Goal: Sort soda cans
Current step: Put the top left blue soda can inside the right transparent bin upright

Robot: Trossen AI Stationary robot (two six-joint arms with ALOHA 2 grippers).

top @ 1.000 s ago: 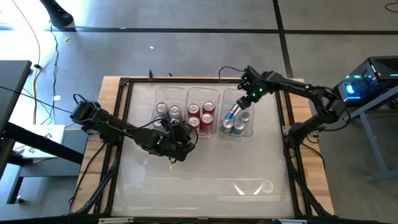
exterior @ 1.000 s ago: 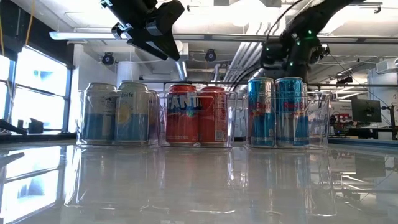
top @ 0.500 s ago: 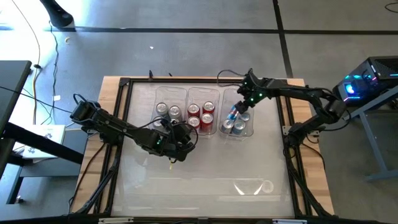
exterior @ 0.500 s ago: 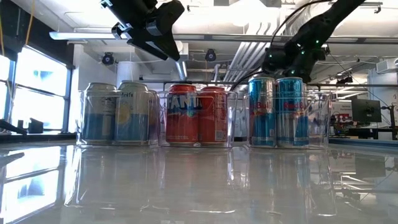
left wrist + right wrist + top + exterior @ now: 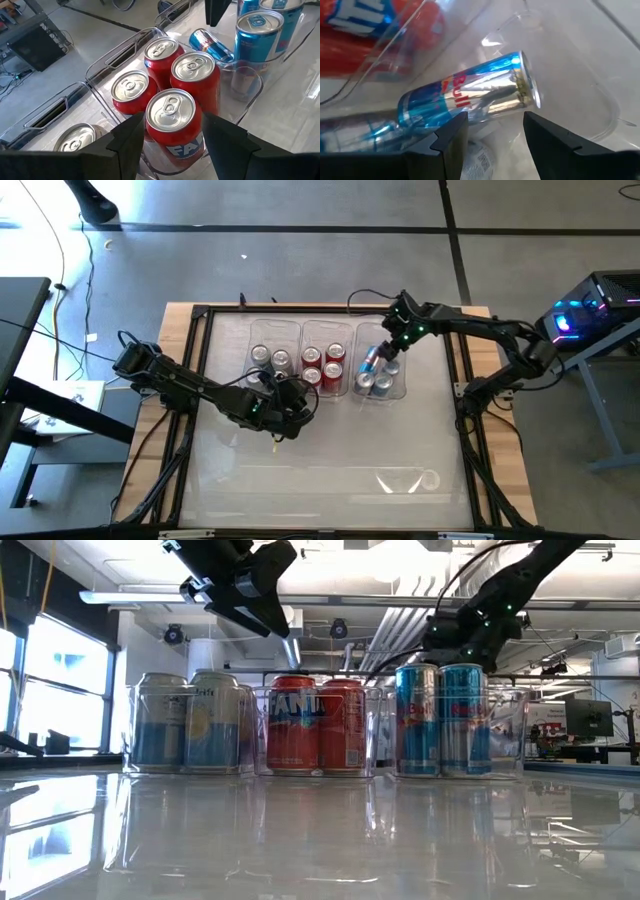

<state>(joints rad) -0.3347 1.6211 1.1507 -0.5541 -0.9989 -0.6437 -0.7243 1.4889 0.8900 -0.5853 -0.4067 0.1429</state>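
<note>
Across the glossy worktop (image 5: pixel 330 450) we see three clear bins (image 5: pixel 328 358); our right gripper (image 5: pixel 492 131), jaws spread, hovers over a tipped blue can (image 5: pixel 470 97), while our left gripper (image 5: pixel 170 137), jaws spread, hangs above red cans (image 5: pixel 172 117).

Red soda cans (image 5: pixel 172 112) with silver tops, blue-and-silver cans (image 5: pixel 438 720), pale grey-and-blue cans (image 5: pixel 188 722), clear bins (image 5: pixel 275 330).

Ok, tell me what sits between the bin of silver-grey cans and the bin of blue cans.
The clear plastic bin holding four red metal soda cans, between the silver-grey cans and the blue cans; high and low views both show it.
</note>
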